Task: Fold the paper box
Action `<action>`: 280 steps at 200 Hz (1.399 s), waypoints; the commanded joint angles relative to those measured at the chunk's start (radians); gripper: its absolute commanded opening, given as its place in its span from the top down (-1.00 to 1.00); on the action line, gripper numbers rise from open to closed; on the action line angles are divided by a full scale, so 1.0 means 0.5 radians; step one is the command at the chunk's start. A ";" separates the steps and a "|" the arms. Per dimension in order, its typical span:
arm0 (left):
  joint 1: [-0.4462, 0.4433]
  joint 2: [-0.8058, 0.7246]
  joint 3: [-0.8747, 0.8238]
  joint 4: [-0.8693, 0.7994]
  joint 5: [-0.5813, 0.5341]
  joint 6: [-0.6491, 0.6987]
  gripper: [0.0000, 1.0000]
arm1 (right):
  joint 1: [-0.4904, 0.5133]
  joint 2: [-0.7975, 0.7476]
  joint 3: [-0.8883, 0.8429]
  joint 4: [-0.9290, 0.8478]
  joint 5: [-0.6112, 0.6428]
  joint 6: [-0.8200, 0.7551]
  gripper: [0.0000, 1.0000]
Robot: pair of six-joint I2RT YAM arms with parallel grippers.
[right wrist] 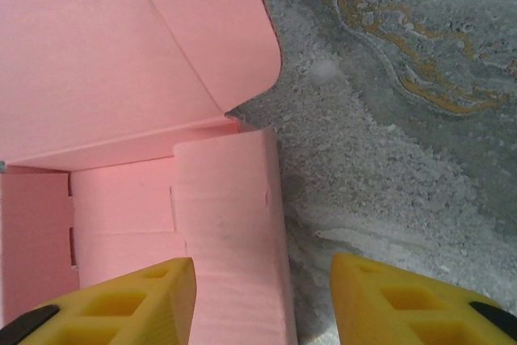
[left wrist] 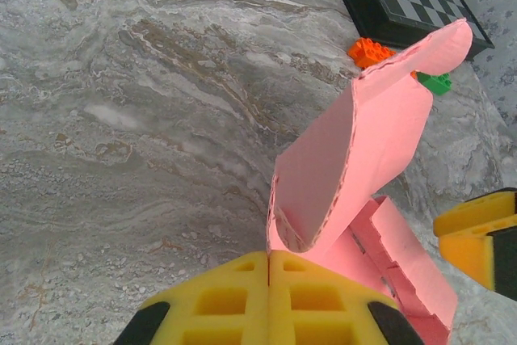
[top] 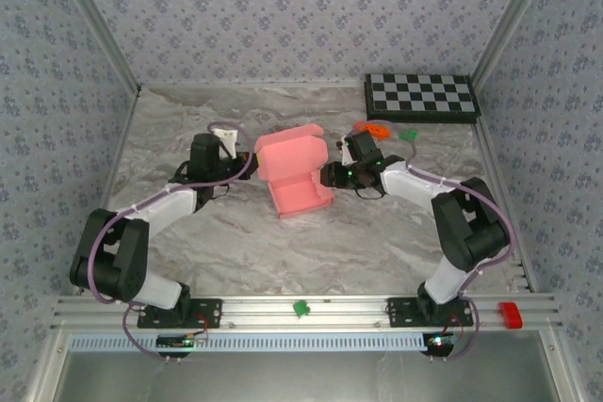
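On the left of the marble table, the left gripper has its yellow fingers pressed together with only a thin seam between them. The lower corner of a raised pink flap runs straight down into that seam, so the gripper is pinched on the edge of the paper box. The flap stands upright and curls over at its top.

At the table's middle, between the two arms, the paper box sits partly formed. Its lid stands up at the far side, and its tray with low walls lies toward the near side.

To the right, the right gripper is at the box's right side with its fingers spread apart. One finger lies over the pink side wall and the other over bare table. That wall is next to the first finger, with a clear gap to the second, so nothing is clamped.

Farther right and back lie an orange block, a green block and a checkerboard.
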 commanded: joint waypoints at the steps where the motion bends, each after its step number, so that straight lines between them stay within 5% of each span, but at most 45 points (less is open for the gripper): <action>1: -0.012 -0.073 -0.017 0.057 0.011 0.021 1.00 | -0.007 0.058 0.068 0.063 -0.014 -0.027 0.00; 108: -0.012 -0.060 -0.014 0.049 0.033 0.037 1.00 | 0.045 0.247 0.161 0.104 0.044 -0.083 0.06; 280: -0.012 0.021 0.002 0.066 0.082 0.040 1.00 | 0.195 0.385 0.291 -0.184 0.594 -0.179 0.31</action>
